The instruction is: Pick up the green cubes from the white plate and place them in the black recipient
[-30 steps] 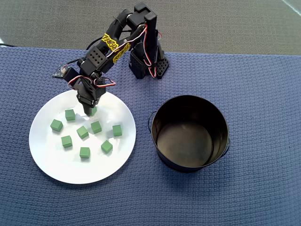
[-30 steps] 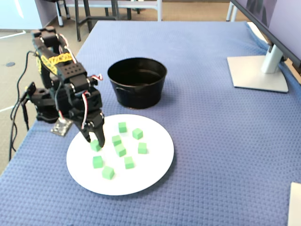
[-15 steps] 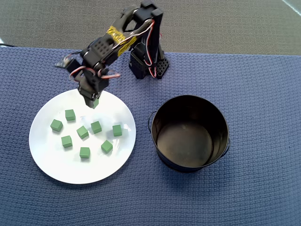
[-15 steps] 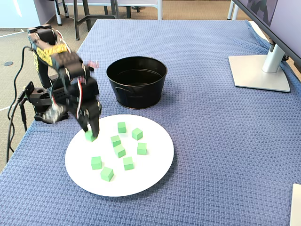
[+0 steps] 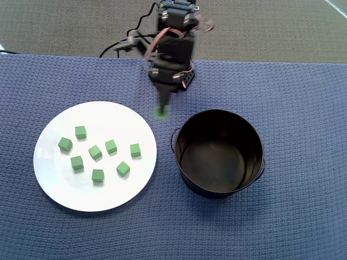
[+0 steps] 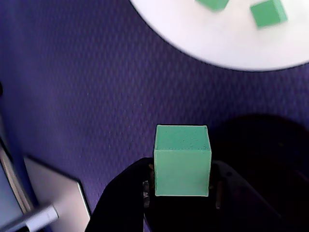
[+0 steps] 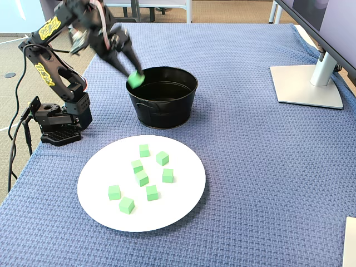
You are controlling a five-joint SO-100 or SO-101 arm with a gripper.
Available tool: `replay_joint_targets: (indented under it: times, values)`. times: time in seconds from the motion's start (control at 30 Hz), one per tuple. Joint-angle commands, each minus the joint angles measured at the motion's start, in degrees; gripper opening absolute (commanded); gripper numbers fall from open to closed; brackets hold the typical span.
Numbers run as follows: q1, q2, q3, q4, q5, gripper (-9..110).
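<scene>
Fingers (image 6: pixel 181 191) pinching green cube (image 6: pixel 182 160), mid-carry, apparently short of black pot (image 5: pixel 219 153) rim; next: clear rim, release inside.

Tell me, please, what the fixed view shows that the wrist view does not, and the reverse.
Only the fixed view shows the black pot, all eight cubes lying on the plate, the arm's base and a monitor stand. Only the wrist view shows up close how the fingers clamp the cube's two sides. Both show the gripper shut on a green cube, the white plate and the blue cloth.
</scene>
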Motion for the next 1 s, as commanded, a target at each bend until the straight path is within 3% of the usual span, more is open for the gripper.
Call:
replay_joint_targets:
  times: [0.0,0.23,0.5,0.53,0.6,0.63,0.97]
  values:
    - [-9.9,-6.9,-8.3,1.8,4.6,0]
    - [-19.2,-20.2,-3.4,-6.8,3.2,0]
    - [-21.4,-26.5,4.7,-14.2,-0.6,0]
    - [-21.9,-26.3,5.4,-14.2,-2.3,8]
    - [-23.3,-24.3,6.2,-13.2,-6.9,40]
    - [-23.5,-23.1,6.2,-12.6,-8.2,46]
    - [-14.2,-14.7,0.2,-9.5,-10.1,50]
